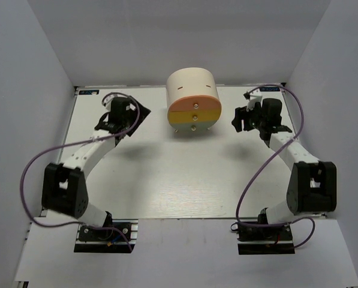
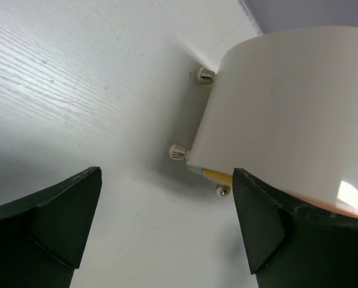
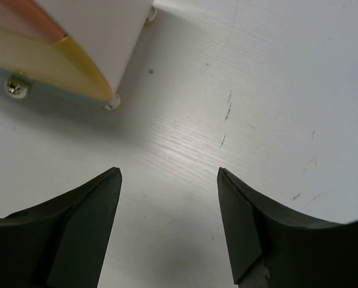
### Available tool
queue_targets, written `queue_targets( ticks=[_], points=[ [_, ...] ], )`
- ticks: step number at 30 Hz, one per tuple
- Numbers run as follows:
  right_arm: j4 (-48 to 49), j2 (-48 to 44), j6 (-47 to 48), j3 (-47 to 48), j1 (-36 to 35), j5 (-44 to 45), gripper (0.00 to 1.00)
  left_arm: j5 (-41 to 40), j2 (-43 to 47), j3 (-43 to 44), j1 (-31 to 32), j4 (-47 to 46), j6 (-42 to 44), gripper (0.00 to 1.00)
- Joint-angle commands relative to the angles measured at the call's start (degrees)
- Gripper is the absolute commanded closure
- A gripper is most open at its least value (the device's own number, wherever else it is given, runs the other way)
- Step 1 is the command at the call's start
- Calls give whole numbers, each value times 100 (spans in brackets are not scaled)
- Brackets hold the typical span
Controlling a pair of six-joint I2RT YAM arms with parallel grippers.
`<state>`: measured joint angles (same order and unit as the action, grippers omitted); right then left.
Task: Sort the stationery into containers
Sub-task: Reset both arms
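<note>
1. Stationery: none in view in any camera. No pens, highlighters or erasers show on the table (image 1: pixel 167 174). Can't tell whether any is inside the drawers.
2. Containers are three drawers in a cream cabinet (image 1: pixel 193 84), which stands far-centre on the table. The orange front (image 1: pixel 181 103) is on top and the yellow front (image 1: pixel 181 115) is under it. The third front (image 1: pixel 184 123) shows at the bottom. All three look pushed in.
3. Handling, as a judgement:
   - The knobs (image 3: pixel 17 86) are small, round and shiny, so probably slippery. Pinch one at the fingertips and pull straight out.
   - The cabinet looks light and sits on little feet (image 2: pixel 178 152), so it will likely slide or tip if a drawer is pulled unbraced.
   - The shell looks rigid, so it should be fine to steady it from the side.
4. Left gripper (image 2: pixel 167 174): jaws wide and empty, well above the table. It is just beside the cabinet's left flank, not touching.
5. Right gripper (image 3: pixel 168 174): jaws apart with nothing between them. It is near the cabinet's right front corner, clear of it.
6. Arms: both reach forward with elbows bowed outward, one on each side of the cabinet.
</note>
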<state>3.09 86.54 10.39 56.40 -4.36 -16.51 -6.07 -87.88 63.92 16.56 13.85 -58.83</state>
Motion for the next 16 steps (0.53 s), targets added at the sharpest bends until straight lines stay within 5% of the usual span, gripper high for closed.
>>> queue_targets(
  ticks=[1, 3, 4, 5, 16],
  points=[
    [-298, -601, 129, -261, 58, -220, 28, -79, 902, -642, 40, -277, 564, 1],
    [-527, -735, 121, -322, 58, -361, 28, 78, 1386, -1143, 93, -356, 1029, 1],
    [-686, -918, 121, -358, 49, -448, 13, 184, 1552, -1302, 93, -478, 1197, 1],
    [-705, -955, 86, -367, 32, -484, 10, 289, 1719, -1616, 93, -549, 1468, 1],
    [-907, -1368, -609, -622, 32, -168, 10, 677, 3514, -2674, 93, -901, 2490, 1]
  ],
)
